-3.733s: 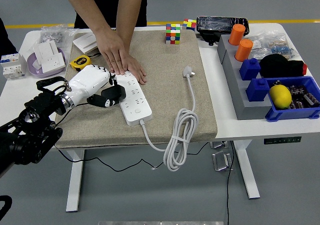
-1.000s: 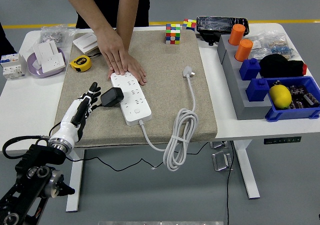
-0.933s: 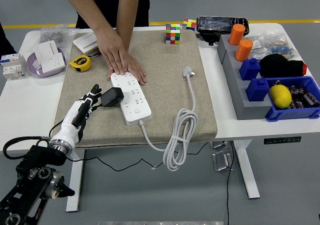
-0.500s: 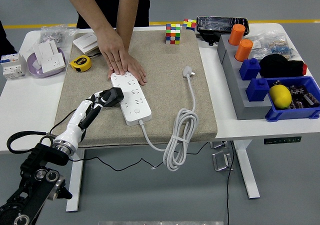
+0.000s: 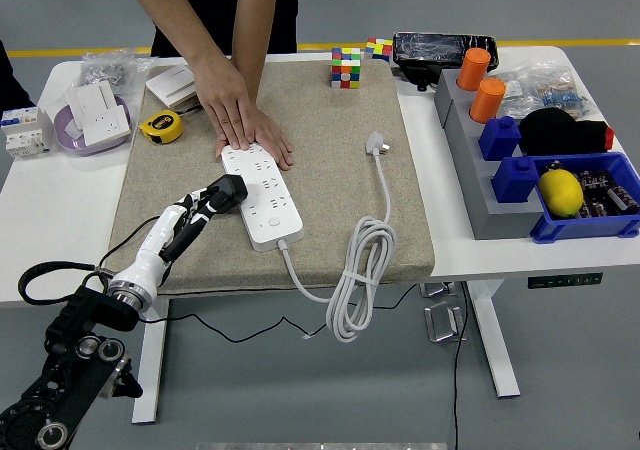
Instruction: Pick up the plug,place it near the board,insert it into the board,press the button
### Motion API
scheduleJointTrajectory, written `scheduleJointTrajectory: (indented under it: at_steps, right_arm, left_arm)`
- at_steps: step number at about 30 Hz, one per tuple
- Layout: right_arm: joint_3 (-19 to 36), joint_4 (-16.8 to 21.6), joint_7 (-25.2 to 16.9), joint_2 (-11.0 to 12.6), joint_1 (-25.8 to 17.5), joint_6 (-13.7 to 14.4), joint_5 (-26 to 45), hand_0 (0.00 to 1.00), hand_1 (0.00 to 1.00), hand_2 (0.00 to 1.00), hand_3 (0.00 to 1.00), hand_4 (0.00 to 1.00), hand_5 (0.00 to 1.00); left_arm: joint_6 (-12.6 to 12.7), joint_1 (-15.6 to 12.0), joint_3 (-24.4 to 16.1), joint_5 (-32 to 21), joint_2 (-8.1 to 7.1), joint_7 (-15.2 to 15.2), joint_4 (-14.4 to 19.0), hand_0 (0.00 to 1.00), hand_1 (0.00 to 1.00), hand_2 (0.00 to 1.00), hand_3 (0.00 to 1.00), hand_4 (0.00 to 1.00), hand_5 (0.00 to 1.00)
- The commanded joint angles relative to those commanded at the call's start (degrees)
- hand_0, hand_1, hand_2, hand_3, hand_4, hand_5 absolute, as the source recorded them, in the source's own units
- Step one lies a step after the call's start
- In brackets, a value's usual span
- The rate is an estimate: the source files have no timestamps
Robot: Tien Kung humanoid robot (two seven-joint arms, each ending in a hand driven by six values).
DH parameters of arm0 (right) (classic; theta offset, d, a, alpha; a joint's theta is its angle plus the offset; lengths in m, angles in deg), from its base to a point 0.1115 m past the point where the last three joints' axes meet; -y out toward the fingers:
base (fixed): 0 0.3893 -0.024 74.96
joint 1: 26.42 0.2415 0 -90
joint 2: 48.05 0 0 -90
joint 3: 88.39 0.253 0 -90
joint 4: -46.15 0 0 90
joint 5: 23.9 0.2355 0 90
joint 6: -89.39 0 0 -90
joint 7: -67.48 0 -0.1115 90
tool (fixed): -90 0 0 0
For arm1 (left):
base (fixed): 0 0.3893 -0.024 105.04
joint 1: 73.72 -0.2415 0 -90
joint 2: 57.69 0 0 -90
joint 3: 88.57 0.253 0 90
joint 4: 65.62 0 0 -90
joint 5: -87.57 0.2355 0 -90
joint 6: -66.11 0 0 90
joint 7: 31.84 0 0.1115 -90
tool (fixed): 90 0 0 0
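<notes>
This looks like a robotics lab or test workshop. There's a white height-adjustable table with a control panel on its front edge, standing on a grey floor marked with a yellow line. A beige mat covers the middle as a work surface. Off to the right sit blue bins and grey racks of sample objects, and on the left wall sockets lie in a tray beside a tape measure. Puzzle cubes sit at the back.

The person is cut off at about the waist by the top edge. Their stacked hands cover the board's far end, beyond the fingers. Whether those fingers grip the plug is too small to tell.
</notes>
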Motion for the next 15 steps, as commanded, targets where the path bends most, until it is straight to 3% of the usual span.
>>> scheduleJointTrajectory:
  at_steps: [15]
  right_arm:
    - [0.07, 0.04, 0.13, -0.06, 0.21, -0.18, -0.04, 0.816, 0.768, 0.733, 0.751, 0.998, 0.998]
  left_arm:
    - [-0.36, 3.69, 1.43, 2.95, -1.01, 1.39, -3.98, 0.980, 0.953, 0.916, 0.892, 0.998, 0.998]
